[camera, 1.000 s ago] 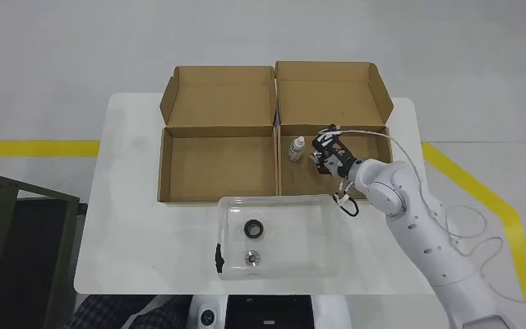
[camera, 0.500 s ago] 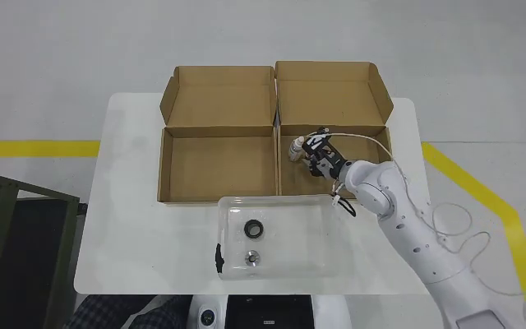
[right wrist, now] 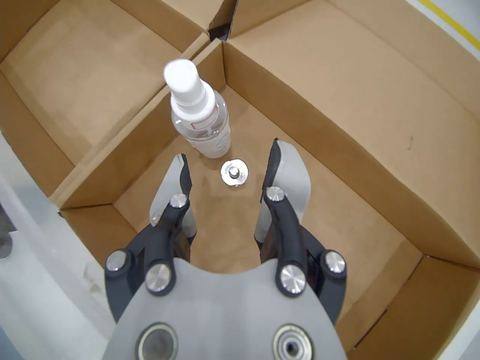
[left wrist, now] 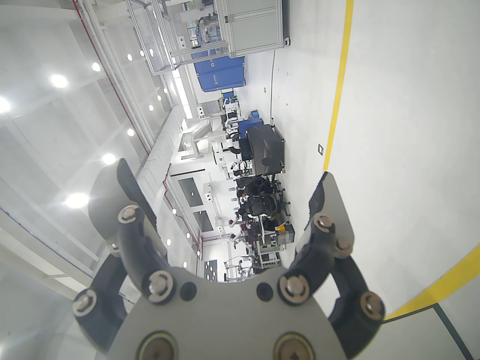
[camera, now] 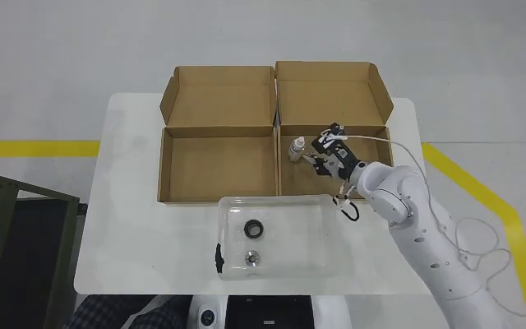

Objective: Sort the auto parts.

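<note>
Part (right wrist: 233, 173) | lies on box (right wrist: 337, 76) floor just beside bottle (right wrist: 198, 114) | right gripper (right wrist: 229, 157) spread, just drew back from bottle, so part seems released and sorted | two more parts (camera: 255, 228) wait in tray (camera: 304, 247)

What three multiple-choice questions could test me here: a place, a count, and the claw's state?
1. Where does the bottle stand?
A) in the clear tray
B) in a cardboard box, beside a small silver part
C) on the bare table

2. How many cardboard boxes lie open?
A) one
B) two
C) three

3. How is the right claw?
A) shut on the bottle
B) shut on the silver part
C) open, holding nothing

Answers: 1 B, box walls surround bottle and part; 2 B, a second box adjoins the first; 3 C, its fingers stand apart, gripping nothing.
</note>
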`<state>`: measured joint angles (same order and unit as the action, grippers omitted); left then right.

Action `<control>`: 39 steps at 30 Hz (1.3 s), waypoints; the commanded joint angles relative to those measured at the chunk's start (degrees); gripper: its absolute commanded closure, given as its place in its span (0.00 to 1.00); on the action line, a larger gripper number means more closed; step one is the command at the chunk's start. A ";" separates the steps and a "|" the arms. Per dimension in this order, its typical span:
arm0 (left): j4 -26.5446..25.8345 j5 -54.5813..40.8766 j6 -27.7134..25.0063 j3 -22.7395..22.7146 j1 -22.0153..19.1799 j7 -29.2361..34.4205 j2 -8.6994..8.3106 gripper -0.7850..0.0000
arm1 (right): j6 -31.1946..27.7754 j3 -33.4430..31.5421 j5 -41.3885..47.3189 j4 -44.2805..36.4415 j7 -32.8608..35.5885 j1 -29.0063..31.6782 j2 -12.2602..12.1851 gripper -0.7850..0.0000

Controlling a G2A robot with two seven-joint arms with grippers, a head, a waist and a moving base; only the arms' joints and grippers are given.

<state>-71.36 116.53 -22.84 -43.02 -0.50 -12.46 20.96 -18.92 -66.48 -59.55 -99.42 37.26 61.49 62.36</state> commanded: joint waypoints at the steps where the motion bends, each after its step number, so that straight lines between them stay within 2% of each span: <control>1: 0.00 0.00 0.00 0.00 0.00 0.00 0.00 0.00 | -0.44 -1.55 0.06 -2.85 0.02 1.65 -0.32 0.51; 10: 0.00 0.00 0.00 0.00 0.00 0.00 0.00 0.00 | -3.73 -4.81 0.31 -12.61 -1.31 8.81 -1.23 0.45; 22: 0.00 0.00 0.00 0.00 0.00 0.00 0.00 0.00 | -8.71 0.55 -2.96 -20.84 -4.67 15.56 -1.31 0.44; 29: 0.00 0.00 0.00 0.00 0.00 0.00 0.00 0.00 | -13.16 6.02 -6.89 -21.45 -5.15 15.08 -1.03 0.40; 39: 0.00 0.00 0.00 0.00 0.00 0.00 0.00 0.00 | -14.09 11.92 -11.27 -17.69 -5.56 12.67 -0.21 0.35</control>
<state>-71.36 116.53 -22.84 -43.02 -0.50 -12.46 20.96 -33.13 -54.89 -70.30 -117.35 31.68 74.31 62.10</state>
